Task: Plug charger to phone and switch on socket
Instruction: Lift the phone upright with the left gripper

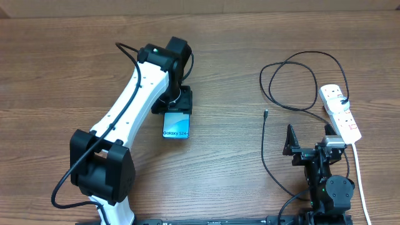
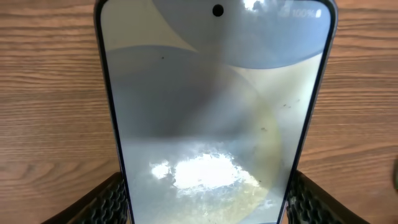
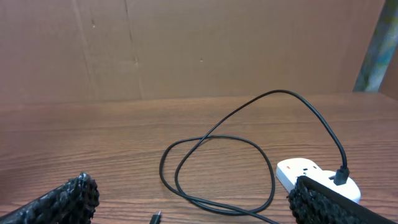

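Close to the near edge, toward the near right corner of the wooden surface, the right claw gapes wide with nothing between its fingers. Farther in, left of centre, the one phone hangs above the surface, screen up, with the left claw closed on its two long sides. By the right edge lies the one socket, with the single charger plugged into it and looping toward the far edge, its tip lying loose.
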Motion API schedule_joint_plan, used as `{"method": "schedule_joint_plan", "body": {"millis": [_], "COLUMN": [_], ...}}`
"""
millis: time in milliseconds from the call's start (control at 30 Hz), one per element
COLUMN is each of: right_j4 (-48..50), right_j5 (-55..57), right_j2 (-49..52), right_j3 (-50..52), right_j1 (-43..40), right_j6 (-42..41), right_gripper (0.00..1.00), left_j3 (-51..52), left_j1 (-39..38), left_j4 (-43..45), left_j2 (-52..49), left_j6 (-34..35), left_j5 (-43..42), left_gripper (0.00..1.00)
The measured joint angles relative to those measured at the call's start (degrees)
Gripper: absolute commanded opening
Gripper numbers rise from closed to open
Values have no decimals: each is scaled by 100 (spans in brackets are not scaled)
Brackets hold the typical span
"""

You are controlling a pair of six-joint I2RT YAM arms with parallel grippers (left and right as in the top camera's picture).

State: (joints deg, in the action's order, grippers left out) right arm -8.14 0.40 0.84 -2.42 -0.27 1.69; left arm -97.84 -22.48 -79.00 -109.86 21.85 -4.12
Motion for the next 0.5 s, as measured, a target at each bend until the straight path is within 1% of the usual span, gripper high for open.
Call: {"method": "schedule_joint_plan", "body": {"millis": [133,333,500], "right_j4": [2,2,2], "right_j5": [2,2,0], "right_j2": [0,0,0], "right_j3": [0,0,0], "right_j1": [0,0,0], "right_j6": [0,2,4], "right_gripper": [100,100,100], "left_j3": [-229,-258,-260], "left_j1": [0,0,0], "left_j4": [-149,-330,-472], "left_j2": [2,98,527], "left_j6": [0,2,2], "left_j5": [-2,-2,-2], "left_gripper": [41,41,41]}}
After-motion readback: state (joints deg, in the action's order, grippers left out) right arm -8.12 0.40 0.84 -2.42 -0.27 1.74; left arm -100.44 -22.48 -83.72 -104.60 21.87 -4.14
